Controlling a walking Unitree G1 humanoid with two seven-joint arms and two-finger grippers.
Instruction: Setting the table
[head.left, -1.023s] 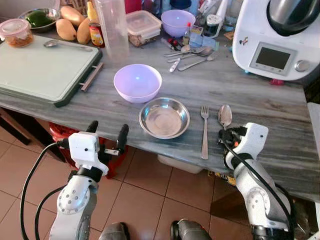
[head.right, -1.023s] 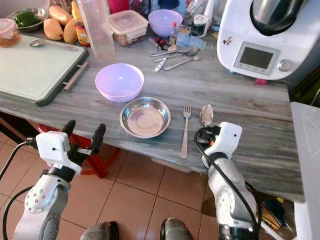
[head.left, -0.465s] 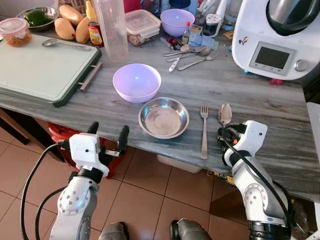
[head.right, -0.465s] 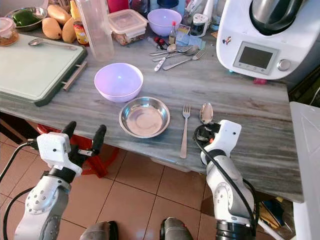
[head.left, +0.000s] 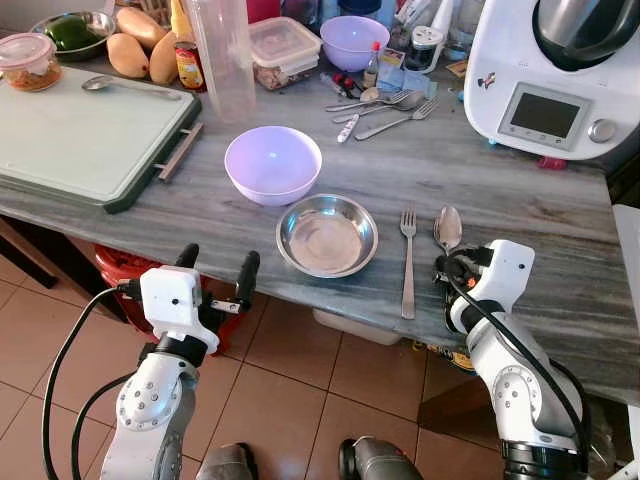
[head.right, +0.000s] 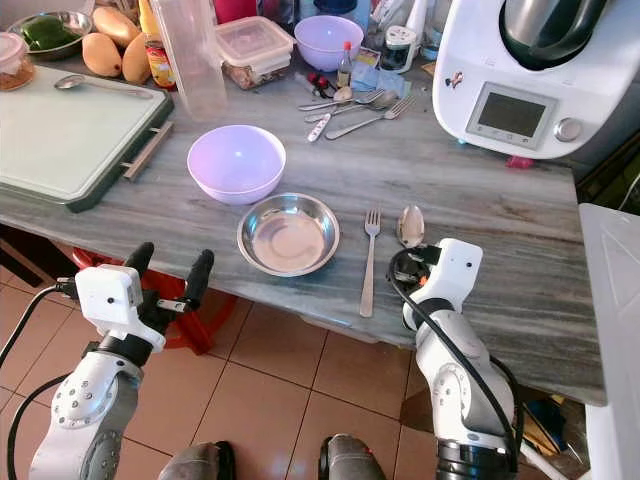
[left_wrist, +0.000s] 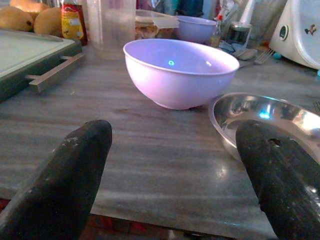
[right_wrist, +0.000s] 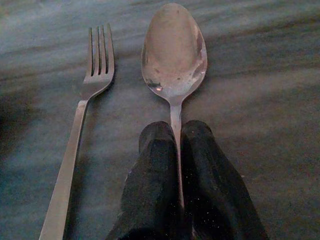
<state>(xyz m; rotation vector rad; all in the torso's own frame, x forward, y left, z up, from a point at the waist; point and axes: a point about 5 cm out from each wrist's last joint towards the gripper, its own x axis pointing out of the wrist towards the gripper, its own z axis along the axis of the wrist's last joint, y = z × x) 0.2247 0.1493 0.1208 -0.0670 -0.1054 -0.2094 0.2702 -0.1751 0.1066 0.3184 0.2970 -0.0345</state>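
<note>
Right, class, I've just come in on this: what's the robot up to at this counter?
It is laying a place setting. The right gripper is shut on the handle of a spoon, which lies on the grey counter beside a fork. A steel bowl sits to the left of the fork, with a lilac bowl behind it. The left gripper hangs open at the counter's front edge, holding nothing.

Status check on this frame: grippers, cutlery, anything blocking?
Right gripper shut on spoon handle, spoon lying beside fork. Left gripper open, at counter edge facing lilac bowl. Nothing blocking.
</note>
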